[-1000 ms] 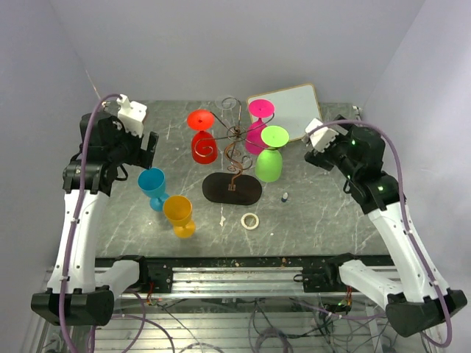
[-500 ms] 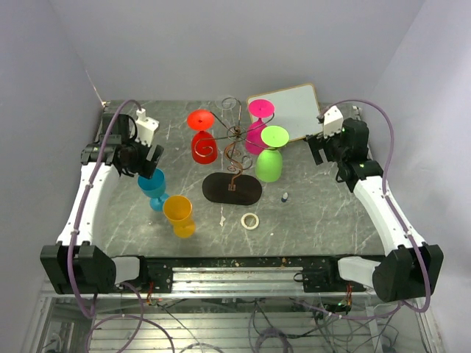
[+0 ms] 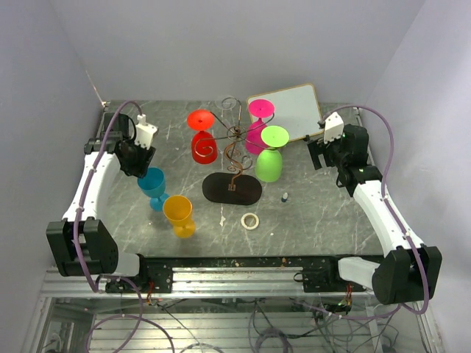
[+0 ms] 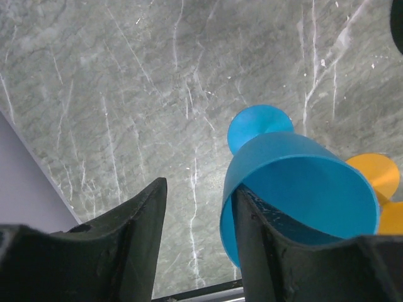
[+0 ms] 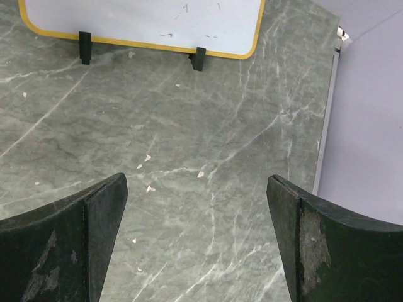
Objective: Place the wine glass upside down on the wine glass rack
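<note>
Hovering just above the blue wine glass (image 3: 152, 182), the left gripper (image 3: 138, 163) is pointing down at the left part of the desk (image 3: 316, 213). In the left wrist view its fingers (image 4: 135, 233) are standing moderately apart with bare stone showing between them. One finger is overlapping the rim of the blue wine glass (image 4: 302, 182), though whether it is touching the rim cannot be told. The glass is standing upright on its foot, mouth up, well to the left of the wine glass rack (image 3: 233, 158).

The rack is rising from its black oval base (image 3: 232, 189) in the middle of the desk. A red glass (image 3: 203, 145), a pink glass (image 3: 257, 132) and a green glass (image 3: 269, 163) are hanging from it upside down, feet uppermost. An orange glass (image 3: 179, 213) is standing upright just near and right of the blue one.

The right gripper (image 3: 316, 156) is hanging over the far right of the desk, close to the white board (image 3: 291, 110). In its wrist view the right gripper (image 5: 195, 182) is spread wide and holding nothing, with the board's yellow-edged frame (image 5: 145, 19) lying beyond. A roll of tape (image 3: 250, 220) is lying near the rack's base.
</note>
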`<state>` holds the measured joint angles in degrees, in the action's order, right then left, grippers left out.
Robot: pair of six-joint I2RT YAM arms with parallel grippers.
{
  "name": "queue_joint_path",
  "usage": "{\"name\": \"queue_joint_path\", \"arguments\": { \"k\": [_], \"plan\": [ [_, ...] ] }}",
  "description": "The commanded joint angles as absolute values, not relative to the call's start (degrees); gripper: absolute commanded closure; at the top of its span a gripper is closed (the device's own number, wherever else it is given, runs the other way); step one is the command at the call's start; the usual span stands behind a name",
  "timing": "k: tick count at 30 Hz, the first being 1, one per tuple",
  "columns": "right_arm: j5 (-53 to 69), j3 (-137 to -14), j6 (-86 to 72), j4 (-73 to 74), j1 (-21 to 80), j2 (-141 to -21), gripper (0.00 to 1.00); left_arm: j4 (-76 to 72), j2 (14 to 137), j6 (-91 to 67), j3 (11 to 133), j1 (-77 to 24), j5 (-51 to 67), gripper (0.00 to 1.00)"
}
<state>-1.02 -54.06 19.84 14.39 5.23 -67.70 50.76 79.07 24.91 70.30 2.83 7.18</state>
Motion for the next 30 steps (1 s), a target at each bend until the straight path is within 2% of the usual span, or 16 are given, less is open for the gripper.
{"name": "queue_joint_path", "arguments": {
  "k": [1, 13, 21, 25, 30],
  "plan": [
    [0.5, -53.7, 19.4, 13.4, 4.8, -68.1, 0.08, 52.5, 79.8, 25.8, 71.2, 3.4, 9.3, 0.49],
    [0.2, -53.1, 19.6, 13.2, 4.8, -67.7, 0.09, 55.4, 80.5, 26.3, 74.0, 3.4, 11.9, 0.93],
    [-2.3, -53.1, 18.7, 11.8, 4.7, -67.0, 0.06, 54.6, 72.9, 25.9, 76.9, 3.4, 7.4, 0.93],
    [-2.9, -54.7, 18.3, 12.4, 4.7, -66.3, 0.01, 53.7, 67.2, 23.4, 77.6, 3.4, 9.0, 0.93],
    [-0.7, -56.9, 20.0, 14.3, 4.7, -64.2, 0.0, 56.0, 62.5, 21.4, 81.9, 3.4, 10.1, 0.93]
  ]
}}
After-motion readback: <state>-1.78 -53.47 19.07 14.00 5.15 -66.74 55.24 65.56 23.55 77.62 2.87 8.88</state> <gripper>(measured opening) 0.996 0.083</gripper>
